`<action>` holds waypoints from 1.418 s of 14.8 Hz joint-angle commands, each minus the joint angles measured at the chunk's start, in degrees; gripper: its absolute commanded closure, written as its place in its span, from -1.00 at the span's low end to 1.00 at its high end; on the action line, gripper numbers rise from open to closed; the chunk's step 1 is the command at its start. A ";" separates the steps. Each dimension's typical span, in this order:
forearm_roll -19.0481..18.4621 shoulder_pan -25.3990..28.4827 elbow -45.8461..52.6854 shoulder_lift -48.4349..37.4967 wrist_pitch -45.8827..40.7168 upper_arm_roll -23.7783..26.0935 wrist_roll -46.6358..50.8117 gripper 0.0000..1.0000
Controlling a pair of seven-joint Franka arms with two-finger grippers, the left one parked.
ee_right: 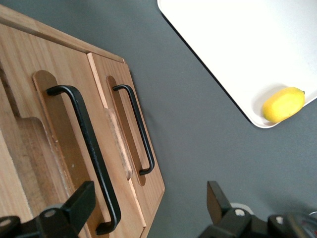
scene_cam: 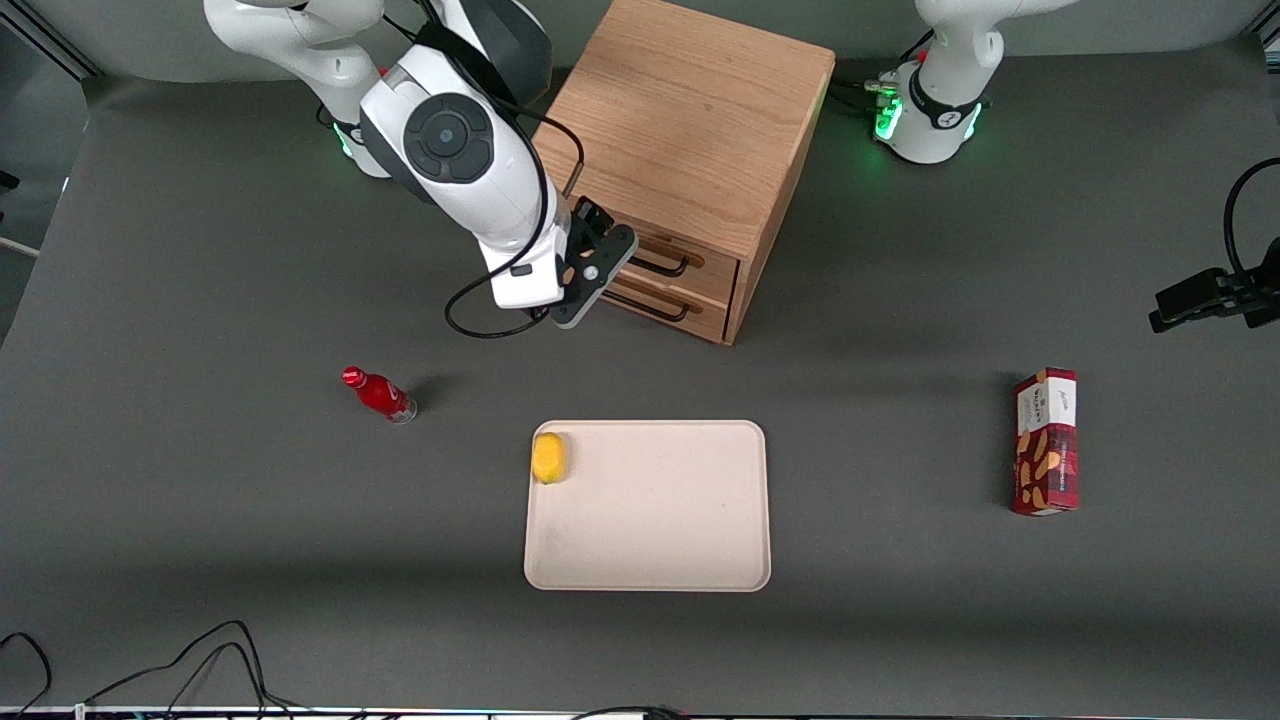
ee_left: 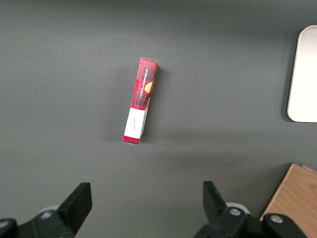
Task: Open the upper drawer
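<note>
upper drawer (scene_cam: 690, 262) sits at the top of the cabinet (scene_cam: 690, 120) front, closed as far as i can tell, cabinet standing on the tabletop (scene_cam: 200, 520) toward the working arm's end. its black bar handle (ee_right: 86, 148) is untouched. lower drawer (scene_cam: 668, 308) sits right beneath, with a matching handle (ee_right: 136, 129).

end effector (scene_cam: 600, 262) hovers just in front of the drawer faces at the handles' end, fingers (ee_right: 74, 206) spread wide, gripping nothing.

risks as i judge them:
- the two handles are close together and look alike. a slightly low approach grabs the lower one and the wrong drawer opens.
- end effector is lined up near the bar's end, not its middle. a pull from there could skew the drawer and jam it.
- the bar is thin, so a shallow pinch could slip off mid-pull.
- a light cabinet may slide along the tabletop instead of the drawer coming out.

elsewhere: red bottle (scene_cam: 380, 394), lemon (scene_cam: 548, 457) in a corner of the beige tray (scene_cam: 700, 560), red plaid snack box (scene_cam: 1045, 441) toward the parked arm's end.

writing: there's script on the box top and print down its narrow side (ee_left: 141, 99), but i can't read either. bottle label unreadable.
</note>
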 commanded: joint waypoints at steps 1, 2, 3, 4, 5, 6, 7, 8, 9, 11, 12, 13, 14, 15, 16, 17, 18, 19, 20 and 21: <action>-0.06 0.31 -0.96 0.00 1.83 0.07 -1.20 -1.00; -0.06 0.31 -1.22 0.09 2.18 0.33 -1.20 -1.00; -0.06 0.31 -1.49 0.09 2.53 0.42 -1.20 -1.00; -0.06 0.31 -1.93 0.09 3.06 0.42 -1.20 -1.00; -0.06 0.31 -2.36 0.09 3.67 0.77 -1.20 -1.00; -0.14 0.40 -2.63 0.09 3.68 1.12 -1.20 -1.00; -0.15 0.40 -2.63 0.09 3.77 1.12 -1.20 -1.00; -0.15 0.40 -2.89 0.09 4.03 1.21 -1.20 -1.00; -0.15 0.48 -3.16 0.09 4.03 1.30 -1.28 -1.00; -0.58 1.80 -3.60 0.09 3.94 1.73 -3.64 -1.00; -0.59 1.80 -3.60 0.09 3.94 1.74 -4.01 -1.00; -0.59 1.89 -3.69 0.09 4.03 1.74 -4.01 -1.00; -0.59 1.98 -3.60 0.09 4.03 1.74 -4.10 -1.00; -0.59 1.98 -3.69 0.09 4.03 1.74 -4.18 -1.00; -0.59 1.98 -3.77 0.18 4.12 1.74 -4.19 -1.00; -0.67 1.89 -3.69 0.61 4.12 1.74 -4.19 -1.00; -0.67 1.72 -3.69 0.79 4.12 1.74 -4.19 -1.00; -0.76 1.72 -3.69 0.97 4.38 1.74 -4.19 -1.00; -0.76 1.72 -3.69 1.23 4.91 1.74 -4.19 -1.00; -0.76 1.80 -3.69 1.67 5.08 1.74 -4.19 -1.00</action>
